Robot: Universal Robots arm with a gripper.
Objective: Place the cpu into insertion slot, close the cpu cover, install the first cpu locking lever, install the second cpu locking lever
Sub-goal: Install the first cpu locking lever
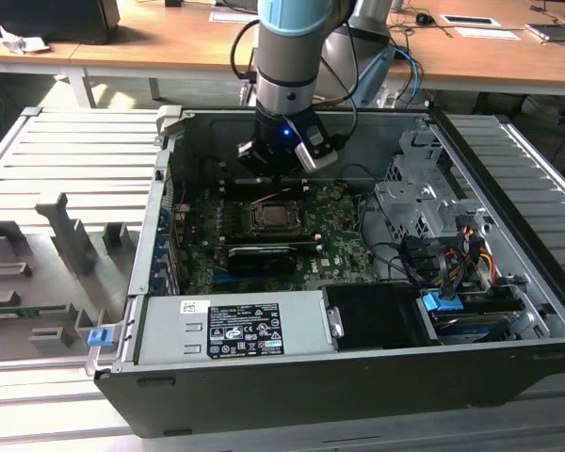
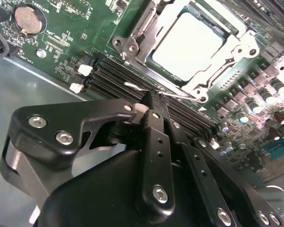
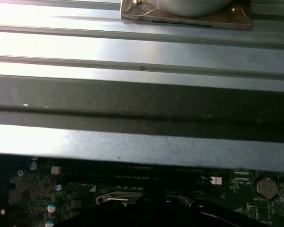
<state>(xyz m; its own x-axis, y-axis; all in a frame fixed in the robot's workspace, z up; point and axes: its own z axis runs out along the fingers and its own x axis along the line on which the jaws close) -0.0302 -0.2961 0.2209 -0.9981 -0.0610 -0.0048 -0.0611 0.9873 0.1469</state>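
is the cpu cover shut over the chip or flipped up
Shut: in the second wrist view the cpu cover lies flat, its frame around the cpu, whose pale top shows through the window.

Glare whitens cpu (image 2: pixel 187 45); case (image 1: pixel 358 395) interior dim, shadowed.

No print can be made out. Exterior view: a black label (image 1: pixel 248 330) bearing white print and symbols, with a small white label (image 1: pixel 194 307) at its 10 o'clock, stands on the grey power-supply housing (image 1: pixel 169 344) — the characters are too small to read. Second wrist view: white silkscreen marks the green board (image 2: pixel 61 47) around the coin cell (image 2: pixel 28 19) — none legible; the top of the cpu (image 2: pixel 187 45) is glared white.
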